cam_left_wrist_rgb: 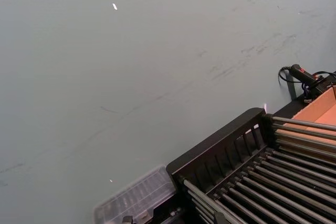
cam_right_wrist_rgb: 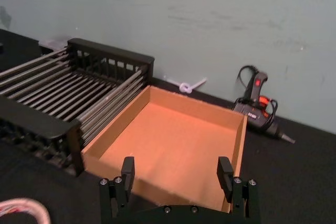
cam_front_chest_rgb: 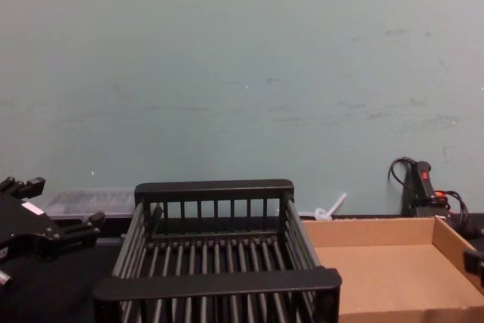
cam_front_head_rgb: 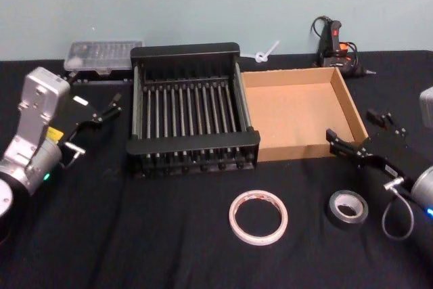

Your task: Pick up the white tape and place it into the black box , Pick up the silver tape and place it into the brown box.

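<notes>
Both jaws are standing wide apart and holding nothing. The right gripper (cam_front_head_rgb: 369, 133) is hanging over the right edge of the tabletop (cam_front_head_rgb: 101, 235), just beside the right front corner of the brown box (cam_front_head_rgb: 298, 109), with its fingers pointing toward the box. In the right wrist view its two fingertips (cam_right_wrist_rgb: 127, 167) are showing spread in front of the near wall of the brown box. The silver tape (cam_front_head_rgb: 347, 208) is lying flat near the front right corner of the tabletop, in front of the right gripper and below it, not between the jaws. The white tape (cam_front_head_rgb: 258, 217) is lying flat near the middle of the front edge, just left of the silver tape and apart from it, in front of the black box (cam_front_head_rgb: 193, 109). The left gripper (cam_front_head_rgb: 95, 109) is hanging at the left edge of the tabletop, just left of the black box, well apart from both tapes. The black box is sitting in the middle toward the back edge, its right side touching the brown box. A clear plastic case (cam_front_head_rgb: 101, 55) and a glue gun (cam_front_head_rgb: 335, 42) are lying along the back edge
</notes>
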Tool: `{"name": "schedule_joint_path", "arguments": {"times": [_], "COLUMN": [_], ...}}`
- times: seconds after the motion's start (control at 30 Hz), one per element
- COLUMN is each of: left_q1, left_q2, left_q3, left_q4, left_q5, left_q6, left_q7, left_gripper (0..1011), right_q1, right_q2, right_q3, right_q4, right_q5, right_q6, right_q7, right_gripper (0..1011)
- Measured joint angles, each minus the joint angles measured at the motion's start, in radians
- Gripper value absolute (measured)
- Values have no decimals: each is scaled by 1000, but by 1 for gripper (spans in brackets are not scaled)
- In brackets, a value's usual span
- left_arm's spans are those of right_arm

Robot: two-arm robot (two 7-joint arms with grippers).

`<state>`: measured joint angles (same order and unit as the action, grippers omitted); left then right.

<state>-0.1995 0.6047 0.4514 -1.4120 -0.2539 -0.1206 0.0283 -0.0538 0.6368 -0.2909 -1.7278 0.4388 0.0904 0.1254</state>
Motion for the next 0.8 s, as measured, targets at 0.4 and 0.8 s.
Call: {"name": "schedule_joint_path", "arguments": {"times": [0.4,0.8], "left_q1": [0,0], "left_q2": [0,0], "left_q3": [0,0], "left_q4": [0,0], "left_q5": [0,0], "left_q6": [0,0], "left_q7": [0,0], "left_gripper": [1001,1001], "right_q1": [-145,-251], "right_q2": [27,21], "right_q3": [68,120], "right_q4": [-110,-138], "right_q5": [32,57], "right_q6": [93,140], "right_q7": [-4,8], "right_gripper": [1002,1002]}}
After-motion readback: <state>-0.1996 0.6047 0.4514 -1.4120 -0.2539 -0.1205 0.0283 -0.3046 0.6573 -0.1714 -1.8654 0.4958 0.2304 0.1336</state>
